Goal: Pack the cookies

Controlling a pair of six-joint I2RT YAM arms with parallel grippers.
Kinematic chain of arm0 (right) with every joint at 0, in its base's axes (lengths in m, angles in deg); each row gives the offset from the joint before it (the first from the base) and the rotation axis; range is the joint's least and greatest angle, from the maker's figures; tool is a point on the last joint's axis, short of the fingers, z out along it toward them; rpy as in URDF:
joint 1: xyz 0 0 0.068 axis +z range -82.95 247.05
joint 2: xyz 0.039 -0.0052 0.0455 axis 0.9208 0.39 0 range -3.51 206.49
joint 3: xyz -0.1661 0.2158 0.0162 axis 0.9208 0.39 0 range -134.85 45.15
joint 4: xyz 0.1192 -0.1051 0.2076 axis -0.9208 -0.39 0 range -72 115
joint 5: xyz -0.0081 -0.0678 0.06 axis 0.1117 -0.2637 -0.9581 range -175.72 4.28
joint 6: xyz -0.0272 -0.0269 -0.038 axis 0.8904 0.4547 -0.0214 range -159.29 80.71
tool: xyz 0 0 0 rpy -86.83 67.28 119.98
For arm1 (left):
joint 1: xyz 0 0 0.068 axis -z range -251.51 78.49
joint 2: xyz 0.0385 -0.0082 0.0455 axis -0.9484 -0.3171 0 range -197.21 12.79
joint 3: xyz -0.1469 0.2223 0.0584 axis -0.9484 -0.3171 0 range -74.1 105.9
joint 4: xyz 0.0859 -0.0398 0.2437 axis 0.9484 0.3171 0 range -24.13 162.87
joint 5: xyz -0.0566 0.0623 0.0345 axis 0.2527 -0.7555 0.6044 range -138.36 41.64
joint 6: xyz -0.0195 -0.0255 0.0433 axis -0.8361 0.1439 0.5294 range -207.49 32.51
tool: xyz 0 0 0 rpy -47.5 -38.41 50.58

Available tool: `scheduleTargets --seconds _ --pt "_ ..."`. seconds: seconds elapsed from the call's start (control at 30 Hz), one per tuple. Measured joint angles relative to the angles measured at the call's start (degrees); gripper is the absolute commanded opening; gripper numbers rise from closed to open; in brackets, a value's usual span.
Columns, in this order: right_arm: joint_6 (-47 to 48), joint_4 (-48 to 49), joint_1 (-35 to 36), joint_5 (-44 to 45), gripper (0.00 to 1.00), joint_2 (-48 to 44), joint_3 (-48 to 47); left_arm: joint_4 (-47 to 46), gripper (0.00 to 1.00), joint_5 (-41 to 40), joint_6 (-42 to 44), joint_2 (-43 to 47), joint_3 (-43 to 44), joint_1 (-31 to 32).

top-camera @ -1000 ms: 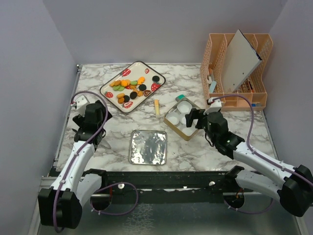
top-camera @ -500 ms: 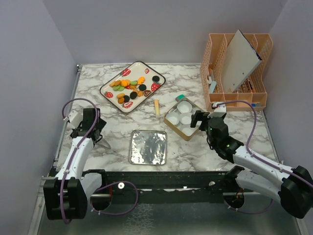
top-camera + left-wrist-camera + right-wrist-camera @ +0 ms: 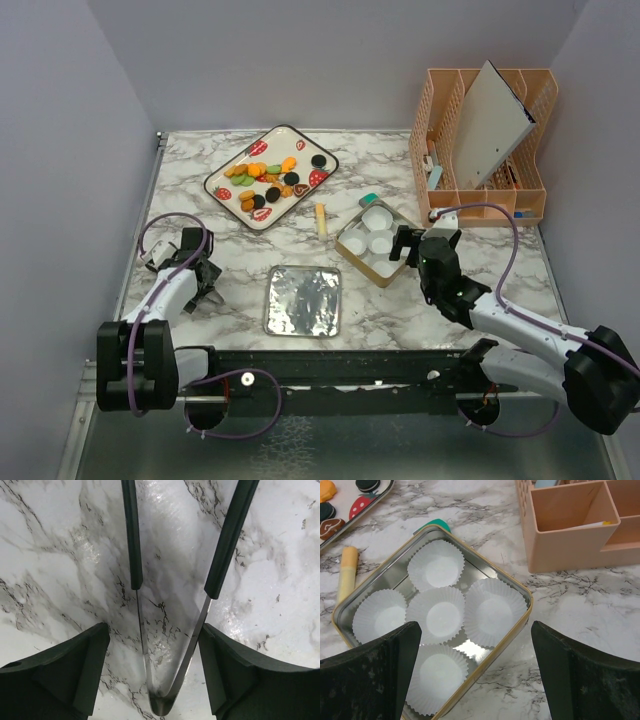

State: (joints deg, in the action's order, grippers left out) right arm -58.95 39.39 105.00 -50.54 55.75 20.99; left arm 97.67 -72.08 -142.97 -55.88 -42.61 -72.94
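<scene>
The cookies lie heaped on the strawberry-print tray, far on the table and a little left of centre: orange, black, green and brown discs, most of them crowded toward the tray's left half. None of them is in either hand.

From my left gripper they are well apart. That hand sits low on the near left of the marble table, nearer and further left than the tray. In its wrist view, the fingers stand on either side of a pair of metal tongs lying on the marble, bend toward the camera and black tips pointing away. The right finger looks to be against the tongs' arm, but there is a gap on the other side, so I read that hand as parted and not clamped on them.

My right gripper is spread wide and holds nothing. It hovers at the near right edge of the gold-rimmed tin, which holds white pleated paper cups, all bare. The tray is left and far of this hand, and its corner with a few cookies just shows in the wrist view.

Between tray and tin lies a pale yellow stick. A silver square lid lies near centre, and a peach organiser stands far right.
</scene>
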Motion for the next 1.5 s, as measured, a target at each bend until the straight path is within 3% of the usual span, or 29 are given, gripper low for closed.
scheduleTargets --seconds 0.5,1.0,1.3,1.5 --pt "0.0 -0.5 0.0 0.2 1.00 0.0 -0.2 -3.8 0.70 -2.8 3.1 -5.1 1.8 0.0" --pt "0.0 -0.9 0.0 0.6 1.00 0.6 -1.0 -6.4 0.50 -3.3 5.6 -6.0 2.1 -0.1" --pt "0.0 -0.9 0.0 0.5 1.00 0.6 -1.0 -6.4 0.31 1.7 9.6 -4.4 2.7 -0.1" --pt "0.0 -0.8 0.0 -0.7 1.00 0.6 -1.1 -6.6 0.24 3.9 14.1 -3.8 4.8 0.1"
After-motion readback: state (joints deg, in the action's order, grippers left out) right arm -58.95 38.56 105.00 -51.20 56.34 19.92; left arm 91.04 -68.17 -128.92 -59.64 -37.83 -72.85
